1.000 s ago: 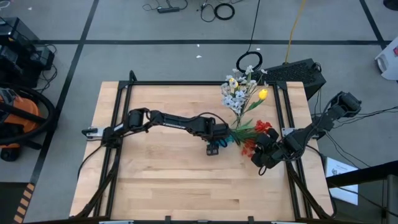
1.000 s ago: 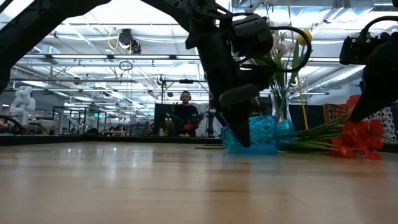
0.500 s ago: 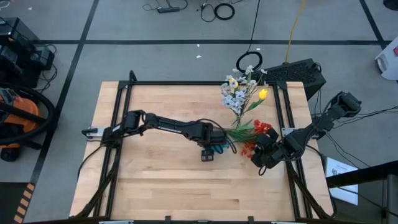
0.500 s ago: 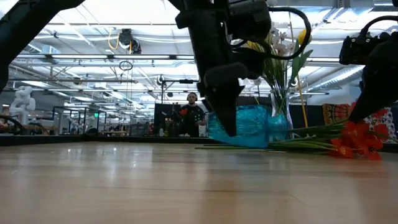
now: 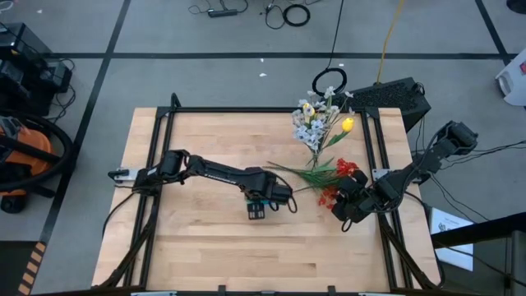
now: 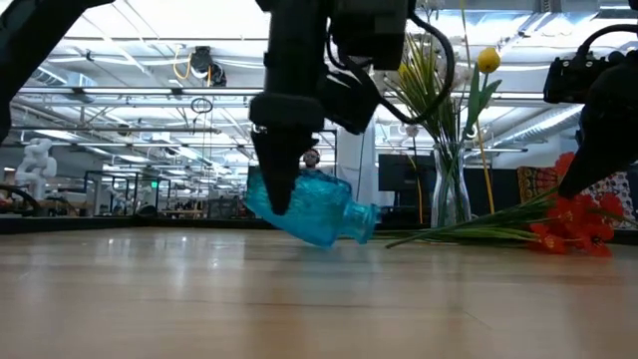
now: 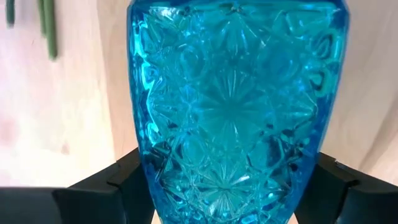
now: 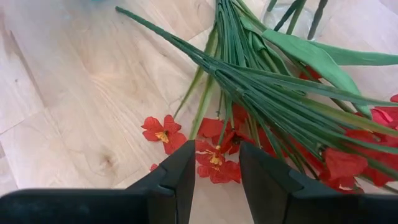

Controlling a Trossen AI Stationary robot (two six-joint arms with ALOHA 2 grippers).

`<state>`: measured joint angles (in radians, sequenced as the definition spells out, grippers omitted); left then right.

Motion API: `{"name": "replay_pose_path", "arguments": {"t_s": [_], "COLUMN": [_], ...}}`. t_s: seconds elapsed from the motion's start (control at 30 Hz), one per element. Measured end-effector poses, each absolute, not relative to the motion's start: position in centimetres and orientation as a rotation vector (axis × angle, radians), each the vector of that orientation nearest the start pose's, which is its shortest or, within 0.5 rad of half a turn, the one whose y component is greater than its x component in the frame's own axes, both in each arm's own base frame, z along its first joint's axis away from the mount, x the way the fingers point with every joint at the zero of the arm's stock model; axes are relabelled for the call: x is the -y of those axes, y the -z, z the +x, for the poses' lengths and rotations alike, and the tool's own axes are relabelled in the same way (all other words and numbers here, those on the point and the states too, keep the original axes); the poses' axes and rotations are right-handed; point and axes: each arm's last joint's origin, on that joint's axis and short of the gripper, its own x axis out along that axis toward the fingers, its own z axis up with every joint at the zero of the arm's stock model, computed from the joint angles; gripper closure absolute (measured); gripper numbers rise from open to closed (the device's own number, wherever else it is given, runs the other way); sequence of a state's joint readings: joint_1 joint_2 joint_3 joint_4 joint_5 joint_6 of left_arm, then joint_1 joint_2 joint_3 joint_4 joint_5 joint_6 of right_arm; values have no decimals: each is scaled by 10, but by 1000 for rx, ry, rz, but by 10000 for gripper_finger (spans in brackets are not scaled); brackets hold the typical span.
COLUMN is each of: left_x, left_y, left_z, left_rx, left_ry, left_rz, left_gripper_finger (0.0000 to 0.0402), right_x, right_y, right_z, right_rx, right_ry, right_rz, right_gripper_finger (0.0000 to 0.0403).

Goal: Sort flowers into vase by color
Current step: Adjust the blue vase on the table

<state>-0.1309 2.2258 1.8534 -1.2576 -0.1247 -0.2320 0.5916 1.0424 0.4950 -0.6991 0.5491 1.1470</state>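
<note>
A blue cut-glass vase [image 6: 309, 209] hangs tilted near the table's middle, with my left gripper [image 5: 256, 210] shut on it. At the far right a clear glass vase [image 6: 449, 189] stands upright with whitish sprigs [image 5: 312, 123] and a yellow tulip [image 5: 348, 125] in it. Red flowers [image 5: 341, 182] lie flat on the table at the right, their green stems [image 5: 300, 171] pointing left. My right gripper [image 8: 214, 180] hovers over the red blossoms [image 8: 214, 158], its fingers a little apart with nothing between them. My left gripper pinches the blue vase's wide body by its two opposite sides [image 7: 146, 155] between the two fingers [image 7: 127, 180]. It comes from above, pointing down, across the vase. The vase is tilted, its neck [image 6: 364, 217] slanting down toward the table's right; whether its underside touches the table I cannot tell.
Black frame rails [image 5: 160, 164] run along the table's left and right sides. Bare wood lies left of and nearer than the blue vase. The long stems reach from the red blossoms toward the table's middle. A person [image 6: 311, 160] shows far off in the room behind.
My left gripper has gone toward the table's left and near edges, away from the clear vase and the stems, rising a little and tipping to point down. The blue vase went with it and now hangs slanted, neck low. My right gripper kept still.
</note>
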Motion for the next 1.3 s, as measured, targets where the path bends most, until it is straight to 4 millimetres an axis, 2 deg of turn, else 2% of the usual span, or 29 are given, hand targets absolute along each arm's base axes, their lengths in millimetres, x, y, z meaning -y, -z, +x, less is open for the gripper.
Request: {"name": "replay_pose_path", "arguments": {"t_s": [0.17,0.33,0.53,0.67,0.83,1.0,1.13,1.2,1.3], "left_x": [63,74,81,77,70,63,55,52,52], "left_y": [-193,-212,-217,-204,-181,-154,-131,-119,-103], "left_z": [414,409,396,378,344,315,283,269,271], "left_rx": [-1593,-1463,-1269,-1129,-924,-460,-98,-13,34], "left_ry": [-257,-291,-321,-322,-320,-277,-246,-242,-226], "left_rz": [88,103,93,11,-76,-173,-237,-238,-237], "left_gripper_finger": [121,121,121,121,121,121,121,121,121], "right_x": [-75,-75,-76,-77,-77,-77,-77,-78,-78], "right_y": [-168,-167,-166,-165,-165,-165,-165,-165,-166], "right_z": [139,139,141,141,141,142,143,143,145], "right_rx": [-888,-888,-888,-894,-893,-880,-864,-858,-828], "right_ry": [531,528,528,530,533,551,556,556,561], "right_rz": [370,366,362,357,363,403,433,438,439], "right_gripper_finger": [287,287,287,287,287,287,287,287,287]}}
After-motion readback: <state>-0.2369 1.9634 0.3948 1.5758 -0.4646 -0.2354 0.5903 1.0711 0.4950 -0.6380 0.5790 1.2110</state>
